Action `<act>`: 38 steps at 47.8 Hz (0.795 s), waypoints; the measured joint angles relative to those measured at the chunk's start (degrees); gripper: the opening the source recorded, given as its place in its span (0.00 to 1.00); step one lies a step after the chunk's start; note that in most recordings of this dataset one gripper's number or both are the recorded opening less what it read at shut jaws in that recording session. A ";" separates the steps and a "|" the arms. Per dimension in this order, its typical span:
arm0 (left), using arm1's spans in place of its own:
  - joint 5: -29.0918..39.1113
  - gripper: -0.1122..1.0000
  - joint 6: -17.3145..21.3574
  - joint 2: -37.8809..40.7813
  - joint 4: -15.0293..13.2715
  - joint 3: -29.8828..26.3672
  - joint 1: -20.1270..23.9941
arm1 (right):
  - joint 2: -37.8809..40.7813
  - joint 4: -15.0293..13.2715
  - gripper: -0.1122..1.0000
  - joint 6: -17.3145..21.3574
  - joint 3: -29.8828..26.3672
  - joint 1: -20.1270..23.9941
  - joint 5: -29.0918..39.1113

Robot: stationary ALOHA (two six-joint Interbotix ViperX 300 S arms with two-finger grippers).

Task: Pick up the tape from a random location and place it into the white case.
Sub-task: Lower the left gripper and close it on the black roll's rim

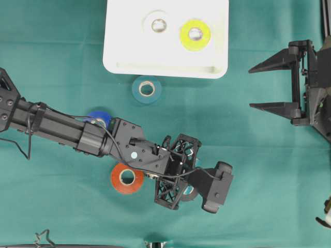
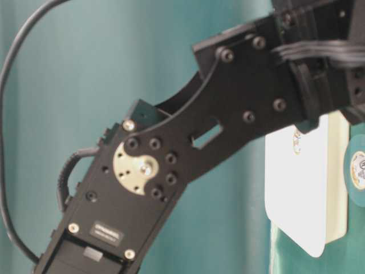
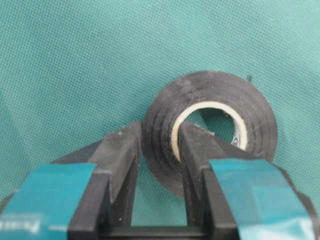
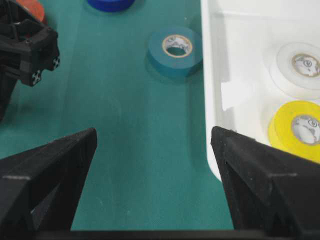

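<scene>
Progress so far: white roll (image 1: 158,24) and yellow roll (image 1: 195,34) sit in the white case (image 1: 165,70), left gripper (image 3: 159,150) is clamped on the black tape's (image 3: 210,130) wall down on the cloth, right gripper (image 4: 155,145) idles spread wide, so lift and drop remain.

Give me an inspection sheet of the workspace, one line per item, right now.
Surface: green cloth, flat.
Job's things: white case at the far edge holds a white roll and a yellow roll. Black roll lies flat on the cloth.
Clutter: teal roll just outside the case; blue roll partly under the left arm; red roll beside it.
Grippers: left gripper shut on the black roll's wall, one finger inside the core, one outside. Right gripper open, holding nothing.
Cables: black cable loops along the left arm.
Surroundings: nothing seen.
</scene>
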 measured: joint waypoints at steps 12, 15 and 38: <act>0.18 0.27 -0.09 0.00 -0.09 0.00 0.00 | 0.00 0.00 0.89 0.00 0.09 -0.26 0.00; 0.18 0.27 -0.09 0.00 0.00 -0.09 0.00 | 0.00 0.00 0.89 0.00 0.00 -0.26 0.09; 3.34 0.27 0.00 -3.87 0.00 0.00 -0.09 | 0.00 -0.09 0.89 0.00 0.09 -0.26 0.09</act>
